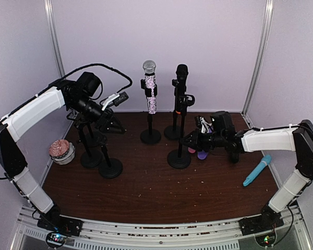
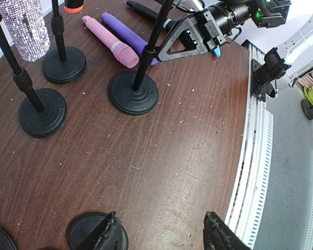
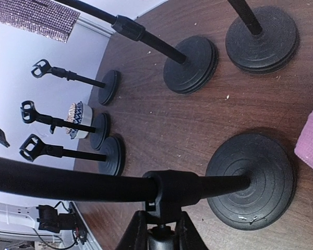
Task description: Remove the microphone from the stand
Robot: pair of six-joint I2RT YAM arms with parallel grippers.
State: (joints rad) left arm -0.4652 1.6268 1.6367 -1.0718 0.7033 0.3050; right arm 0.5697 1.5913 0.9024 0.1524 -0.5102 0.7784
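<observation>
A black microphone [image 1: 181, 74] stands upright in a stand clip at the back centre. A glittery silver microphone [image 1: 149, 88] stands in another stand to its left. My right gripper [image 3: 164, 232] is shut on the collar of the front stand's pole [image 3: 68, 185], just above its round base [image 3: 250, 179]. In the top view this pole overlaps the black microphone's stand, so I cannot tell which stand carries it. My left gripper [image 2: 161, 232] hangs open over the table on the left, holding nothing, with a stand base [image 2: 91, 232] by its left finger.
Pink [image 2: 109, 37] and purple [image 2: 128, 36] microphones lie on the table behind the front stand. A blue one [image 1: 257, 170] lies at the right. Empty stands [image 1: 110, 167] and a cupcake-like object in a bowl [image 1: 61, 151] are at the left. The table's front rail [image 2: 253, 156] is well in front of the left gripper.
</observation>
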